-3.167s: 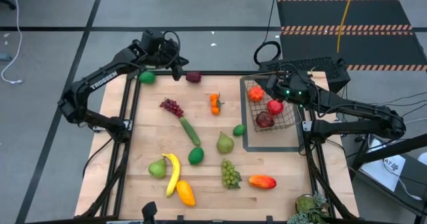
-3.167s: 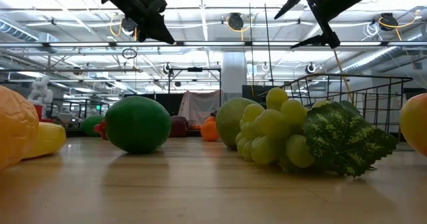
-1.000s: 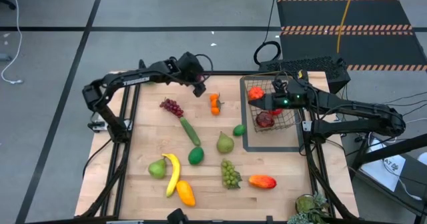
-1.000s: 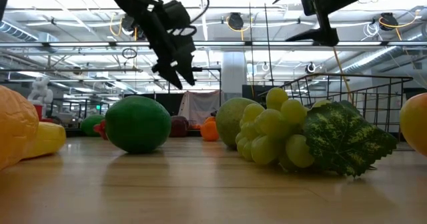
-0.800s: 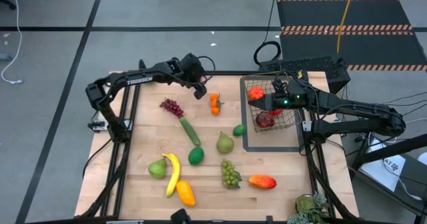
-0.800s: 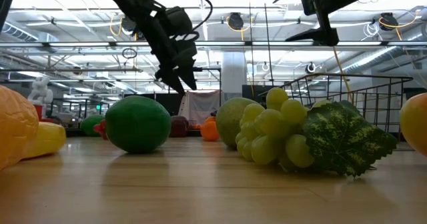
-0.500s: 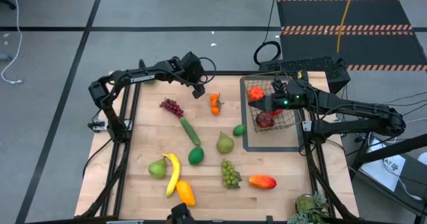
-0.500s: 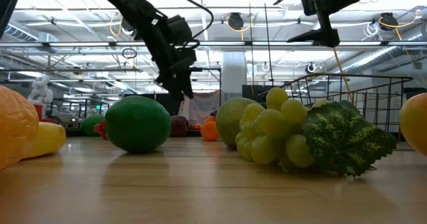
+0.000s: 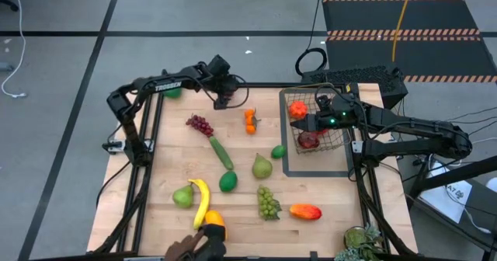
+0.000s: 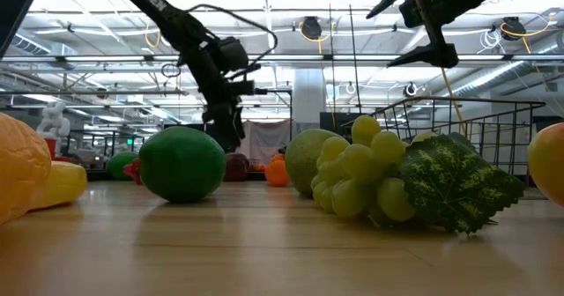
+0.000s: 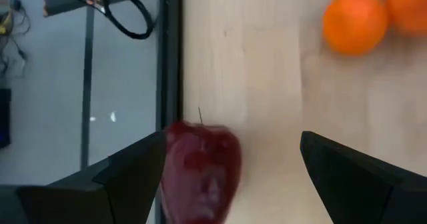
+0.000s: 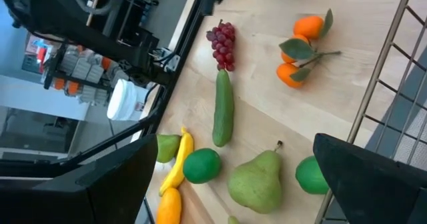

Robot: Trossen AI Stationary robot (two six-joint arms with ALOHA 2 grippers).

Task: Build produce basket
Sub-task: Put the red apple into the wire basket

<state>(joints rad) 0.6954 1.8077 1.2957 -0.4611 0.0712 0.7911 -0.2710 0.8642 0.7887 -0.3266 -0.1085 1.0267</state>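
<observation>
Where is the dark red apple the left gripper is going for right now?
In the high view the dark red apple is hidden under the left gripper at the table's far edge, left of the oranges.

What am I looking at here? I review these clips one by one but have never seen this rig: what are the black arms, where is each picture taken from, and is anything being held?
These are two robot arms at a wooden table, each ending in a two-finger gripper. One picture looks straight down from above, one looks level across the tabletop, and two come from cameras on the arms' wrists.

Toy produce lies scattered on the table: a banana, cucumber, purple grapes, green grapes, oranges, pears and limes. The wire basket at the right already holds a few red fruits.

The left gripper is open at the table's far edge; its wrist view shows a dark red apple between its fingers, not yet gripped. The right gripper hangs open over the basket. Neither holds anything.
</observation>
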